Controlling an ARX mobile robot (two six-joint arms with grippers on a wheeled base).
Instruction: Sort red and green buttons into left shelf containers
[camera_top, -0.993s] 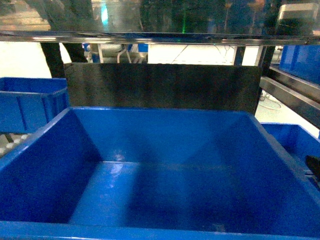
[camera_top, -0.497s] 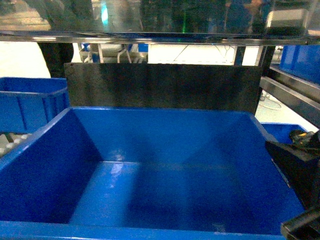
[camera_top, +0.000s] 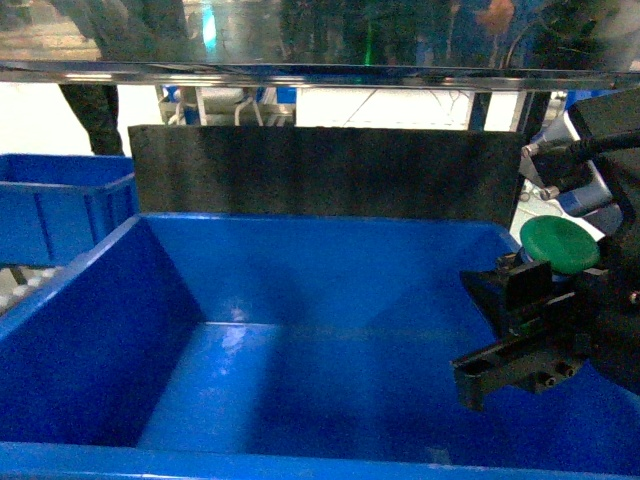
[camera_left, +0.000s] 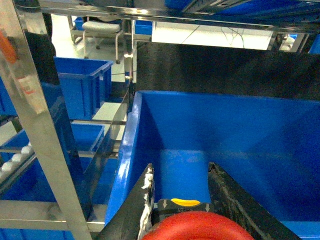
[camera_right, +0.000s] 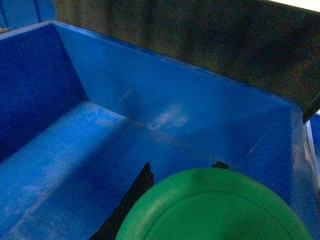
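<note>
A large blue container (camera_top: 150, 270) fills the head view, its floor bare. Over its right side hangs my right gripper (camera_top: 520, 325), shut on the green button (camera_top: 560, 245). In the right wrist view the green cap (camera_right: 215, 210) covers most of my right gripper (camera_right: 182, 167), above the bin's floor (camera_right: 100, 150). In the left wrist view my left gripper (camera_left: 181, 167) is shut on the red button (camera_left: 200, 227), which has a dark body with a yellow mark. It is held just outside the container's near rim. The left gripper does not show in the head view.
A black panel (camera_top: 320, 170) stands behind the container under a metal shelf edge (camera_top: 300, 75). Another blue bin (camera_top: 60, 205) sits to the left. A slanted metal shelf post (camera_left: 40, 125) and more blue bins (camera_left: 82, 85) lie left of my left gripper.
My right gripper, holding the green button, has come from the lower right edge into full view and moved left over the container's right side. The container has not moved.
</note>
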